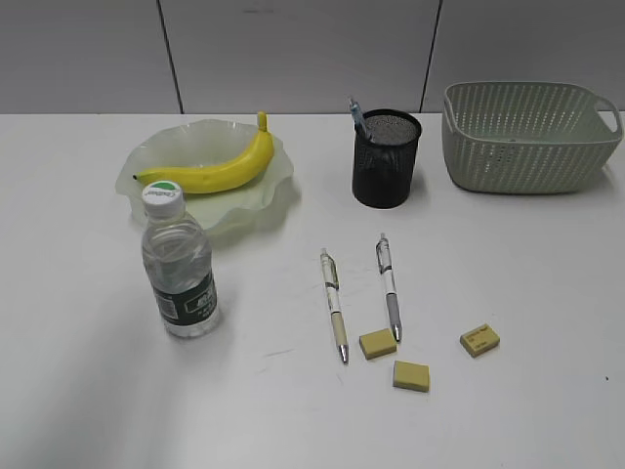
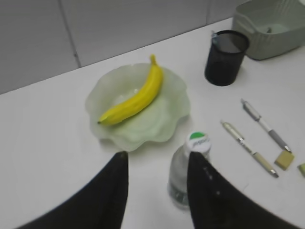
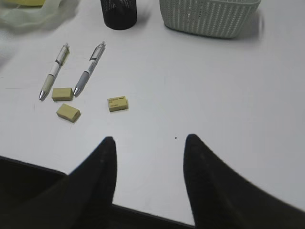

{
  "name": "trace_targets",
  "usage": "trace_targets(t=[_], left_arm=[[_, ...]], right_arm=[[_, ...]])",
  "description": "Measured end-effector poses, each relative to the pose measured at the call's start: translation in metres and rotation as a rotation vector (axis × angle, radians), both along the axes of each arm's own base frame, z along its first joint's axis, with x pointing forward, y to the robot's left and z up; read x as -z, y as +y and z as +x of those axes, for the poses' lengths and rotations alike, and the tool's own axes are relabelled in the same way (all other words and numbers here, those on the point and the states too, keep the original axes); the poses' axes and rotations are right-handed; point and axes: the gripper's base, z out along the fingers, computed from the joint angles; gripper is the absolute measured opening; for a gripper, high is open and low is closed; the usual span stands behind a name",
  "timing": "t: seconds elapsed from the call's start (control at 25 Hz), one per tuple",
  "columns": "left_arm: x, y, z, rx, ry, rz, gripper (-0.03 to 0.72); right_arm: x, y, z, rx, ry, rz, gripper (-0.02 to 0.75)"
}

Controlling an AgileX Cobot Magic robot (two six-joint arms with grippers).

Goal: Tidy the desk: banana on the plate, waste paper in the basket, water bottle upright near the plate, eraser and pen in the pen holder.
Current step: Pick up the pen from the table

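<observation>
- My left fingers (image 2: 157, 191) are two dark, smooth tapered blades at the bottom of the left wrist view; they stand apart with nothing between them, above the bare white desk (image 1: 527, 283).
- My right fingers (image 3: 148, 162) stand apart in the same way, empty, low in the right wrist view.
- The banana (image 1: 217, 170), yellow and curved, lies in the frosted pale-green plate (image 1: 269, 210) with its wavy ruffled rim, upper left of the exterior view.
- The water bottle (image 1: 179, 266), clear ribbed plastic with a white cap and dark green label, stands upright just in front of the plate.
- The pen holder (image 1: 385, 161), a black wire-mesh cylinder, stands at upper centre with one pen poking out.
- The basket (image 1: 527, 137), grey-green latticed plastic, sits at upper right; in the left wrist view something small lies inside it, too blurred to name.
- Two slim pens (image 1: 335, 304) (image 1: 389, 287) lie side by side on the desk, centre of the frame.
- Three small yellow block erasers (image 1: 377, 343) (image 1: 411, 375) (image 1: 479, 339) lie near the pen tips; the first touches the right pen.
</observation>
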Motion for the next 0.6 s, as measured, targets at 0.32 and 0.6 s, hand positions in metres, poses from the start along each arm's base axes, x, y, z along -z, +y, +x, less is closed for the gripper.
trace_targets(t=[0.32,0.6], left_arm=[[0.017,-0.160,0.083,0.364,0.118,0.176,0.316],[0.118,-0.262,0.134,0.217,0.460,0.343,0.444]], right_arm=[[0.001,-0.001,-0.001,0.003,-0.008,0.002,0.350],[0.001,-0.001,-0.001,0.004,-0.010,0.003,0.346]])
